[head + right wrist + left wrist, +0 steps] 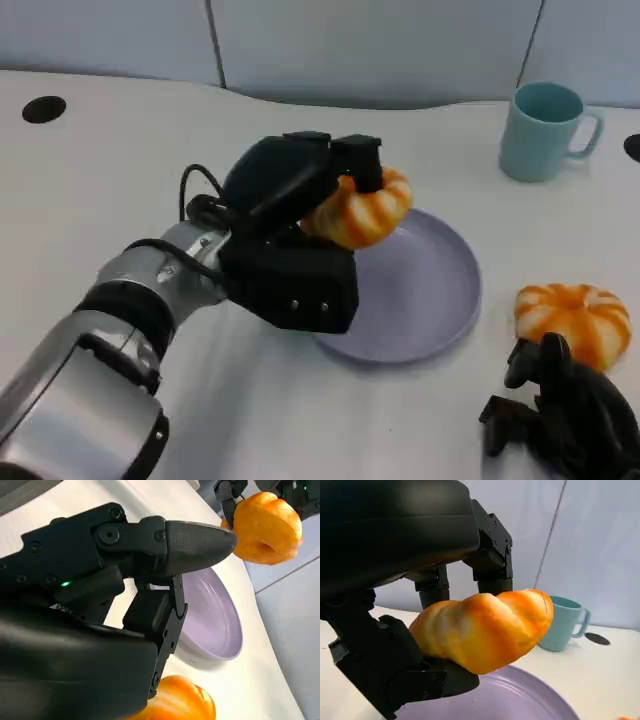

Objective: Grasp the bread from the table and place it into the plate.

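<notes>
Right hand: nearest your camera, at the table's near edge; it rested just beside the second bread, holding nothing, fingers shut together.
Second bread: lay on the table to the right of the plate, apart from its rim.
Left hand: you had it raised over the plate's left side, fingers closed around the bread.
Bread: orange-striped bun, gripped from above and below, held clear above the plate, not touching it.
Plate: lavender, round, on the table at centre, beneath the held bread.
Mug: teal, upright, handle to the right, behind the plate toward the far edge.
</notes>
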`<state>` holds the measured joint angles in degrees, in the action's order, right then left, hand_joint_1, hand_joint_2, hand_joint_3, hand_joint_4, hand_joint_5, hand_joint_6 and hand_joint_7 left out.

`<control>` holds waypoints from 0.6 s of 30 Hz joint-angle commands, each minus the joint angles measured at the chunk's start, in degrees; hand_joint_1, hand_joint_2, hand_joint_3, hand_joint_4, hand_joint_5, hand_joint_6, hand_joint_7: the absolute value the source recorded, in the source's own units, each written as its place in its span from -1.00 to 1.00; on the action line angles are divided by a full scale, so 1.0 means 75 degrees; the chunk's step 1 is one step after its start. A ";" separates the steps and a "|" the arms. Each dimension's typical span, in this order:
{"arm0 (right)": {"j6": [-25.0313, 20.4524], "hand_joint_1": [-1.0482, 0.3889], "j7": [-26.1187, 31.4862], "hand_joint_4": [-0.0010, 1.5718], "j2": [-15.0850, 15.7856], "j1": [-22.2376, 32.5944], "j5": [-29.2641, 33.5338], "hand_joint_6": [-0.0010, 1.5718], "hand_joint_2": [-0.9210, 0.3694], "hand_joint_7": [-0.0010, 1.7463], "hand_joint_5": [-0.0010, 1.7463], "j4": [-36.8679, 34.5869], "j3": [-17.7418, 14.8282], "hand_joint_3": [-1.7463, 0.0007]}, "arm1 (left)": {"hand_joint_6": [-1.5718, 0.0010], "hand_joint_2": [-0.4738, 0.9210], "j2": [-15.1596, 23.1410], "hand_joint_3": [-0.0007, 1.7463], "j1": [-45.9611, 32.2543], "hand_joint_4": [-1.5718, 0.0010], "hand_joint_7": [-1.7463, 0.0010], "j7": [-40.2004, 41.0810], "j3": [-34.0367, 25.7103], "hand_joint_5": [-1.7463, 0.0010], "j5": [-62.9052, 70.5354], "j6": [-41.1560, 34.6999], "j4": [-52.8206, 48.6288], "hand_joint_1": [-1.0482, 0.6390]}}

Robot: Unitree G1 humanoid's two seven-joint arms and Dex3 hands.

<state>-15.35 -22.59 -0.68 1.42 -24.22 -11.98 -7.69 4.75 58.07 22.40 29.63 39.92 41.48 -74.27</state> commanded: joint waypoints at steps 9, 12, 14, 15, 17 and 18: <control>-0.0226 -0.19 0.0044 0.65 0.0157 0.0295 0.0069 0.45 -1.00 0.44 0.42 0.0098 0.0051 0.46 | -0.02 0.47 -0.0329 0.45 0.0237 -0.26 -1.00 -0.0500 0.0705 -1.00 0.0574 -0.0449 -0.0143 -0.16; -0.0315 -0.18 0.0190 0.66 0.0107 0.0335 0.0090 0.46 -1.00 0.45 0.44 0.0213 0.0057 0.47 | 0.05 0.48 -0.0396 0.44 0.0302 -0.20 -0.93 -0.0661 0.0859 -1.00 0.0695 -0.0628 -0.0165 -0.17; -0.0363 -0.18 0.0240 0.66 0.0104 0.0346 0.0096 0.46 -1.00 0.46 0.45 0.0260 0.0067 0.48 | 0.07 0.47 -0.0405 0.43 0.0318 -0.17 -0.88 -0.0702 0.0911 -1.00 0.0703 -0.0669 -0.0161 -0.17; -0.0327 -0.18 0.0177 0.66 0.0106 0.0352 0.0063 0.45 -1.00 0.46 0.45 0.0242 0.0067 0.48 | 0.15 0.49 -0.0450 0.34 0.0321 -0.08 -0.72 -0.1008 0.0851 -0.91 0.0582 -0.0730 -0.0177 -0.18; -0.0278 -0.19 0.0096 0.65 0.0108 0.0358 0.0023 0.44 -1.00 0.46 0.45 0.0218 0.0067 0.46 | 0.19 0.84 -0.0506 -0.37 0.0323 0.18 0.16 -0.1420 0.0767 -0.52 0.0422 -0.0814 -0.0184 -0.23; -0.0267 -0.19 0.0077 0.65 0.0108 0.0359 0.0015 0.43 -1.00 0.47 0.45 0.0211 0.0066 0.46 | 0.17 0.92 -0.0515 -0.51 0.0320 0.21 0.31 -0.1528 0.0743 -0.47 0.0380 -0.0837 -0.0175 -0.23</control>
<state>-16.68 -21.80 -0.49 2.73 -24.19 -9.75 -7.15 1.13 58.88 13.73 35.93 43.84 35.83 -75.37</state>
